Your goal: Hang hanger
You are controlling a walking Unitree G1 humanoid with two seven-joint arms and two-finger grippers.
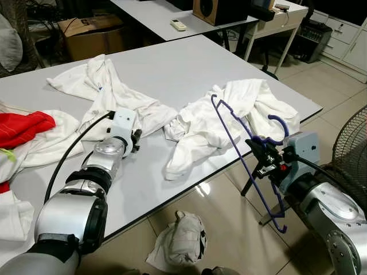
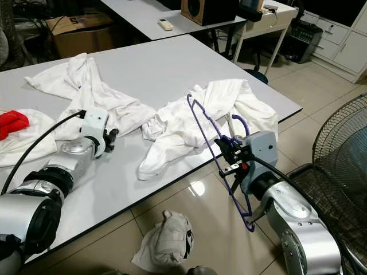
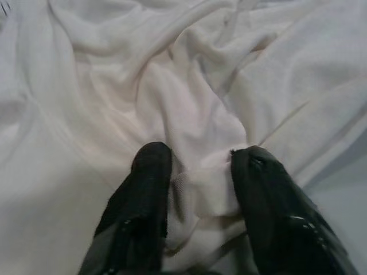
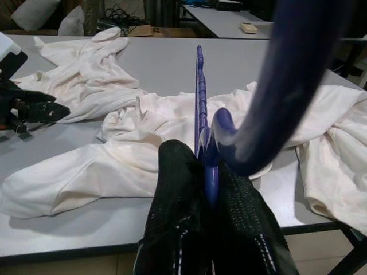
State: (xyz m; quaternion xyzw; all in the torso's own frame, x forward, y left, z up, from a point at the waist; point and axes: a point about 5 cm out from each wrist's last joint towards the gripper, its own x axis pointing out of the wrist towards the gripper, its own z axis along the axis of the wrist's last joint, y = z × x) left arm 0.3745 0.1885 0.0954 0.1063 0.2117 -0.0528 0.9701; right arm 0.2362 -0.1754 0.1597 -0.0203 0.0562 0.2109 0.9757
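A purple-blue plastic hanger (image 1: 229,123) hangs tilted off the table's front right edge, its hook (image 1: 279,121) up by my right wrist. My right gripper (image 1: 265,163) is shut on the hanger's neck, and the right wrist view shows the bar (image 4: 199,97) clamped between the fingers. A crumpled white shirt (image 1: 200,129) lies on the grey table (image 1: 172,69) just behind the hanger. A second white garment (image 1: 109,86) is spread to the left. My left gripper (image 1: 136,139) rests at its near edge, and a fold of its white cloth (image 3: 200,183) shows between the open black fingers (image 3: 152,172).
A red cloth (image 1: 23,127) and more white laundry lie at the table's left end. A bundled white cloth (image 1: 180,238) is on the tiled floor below the table edge. A floor fan (image 1: 352,149) stands at right. Behind are a cardboard box (image 1: 94,34) and a second table with a speaker (image 1: 215,8).
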